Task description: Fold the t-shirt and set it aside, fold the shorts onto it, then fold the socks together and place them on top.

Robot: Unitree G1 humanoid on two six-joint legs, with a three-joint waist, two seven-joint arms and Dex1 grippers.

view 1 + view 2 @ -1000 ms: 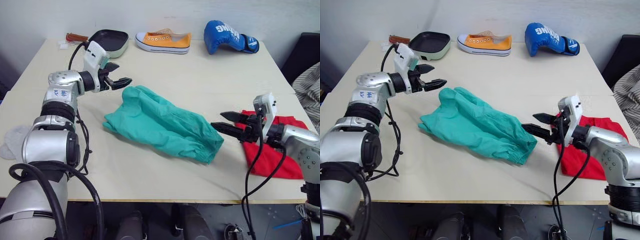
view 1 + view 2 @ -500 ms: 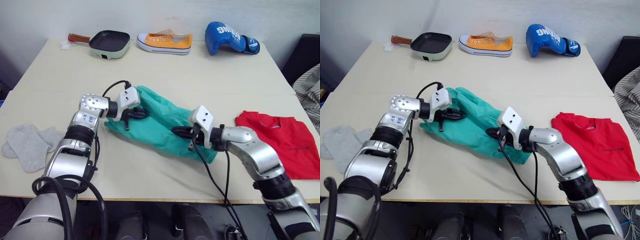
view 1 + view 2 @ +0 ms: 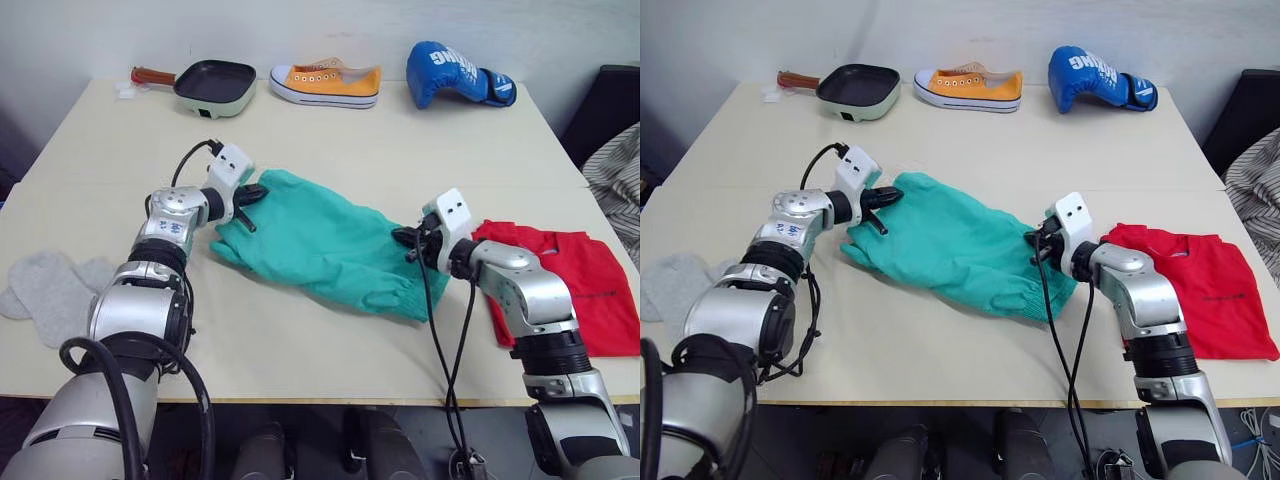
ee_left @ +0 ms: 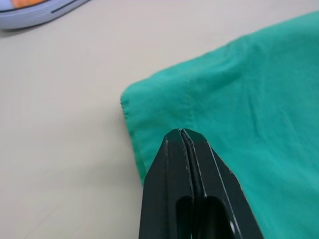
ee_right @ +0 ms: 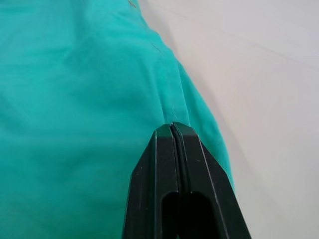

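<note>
Cream tabletop is stretching out in front of me, and along its far edge I'm seeing a dark frying pan, an orange sneaker and a blue boxing glove lined up left to right. Lying across the middle is the shorts, teal-green, rumpled, running on a diagonal from far left toward near right. I'm watching my left gripper sitting at their far-left corner; in the left wrist view its fingers are pressed tight together right at the hemmed edge, so they're looking pinched on the cloth there. My right gripper is working the opposite end, at the right edge of the shorts, and the right wrist view is showing its black fingers closed flat against each other on the stitched seam. Just beyond that arm, to the right, the t-shirt is lying folded flat, red, near the table's right edge. Over at the near left, the socks are resting side by side, light grey, well apart from both garments.
</note>
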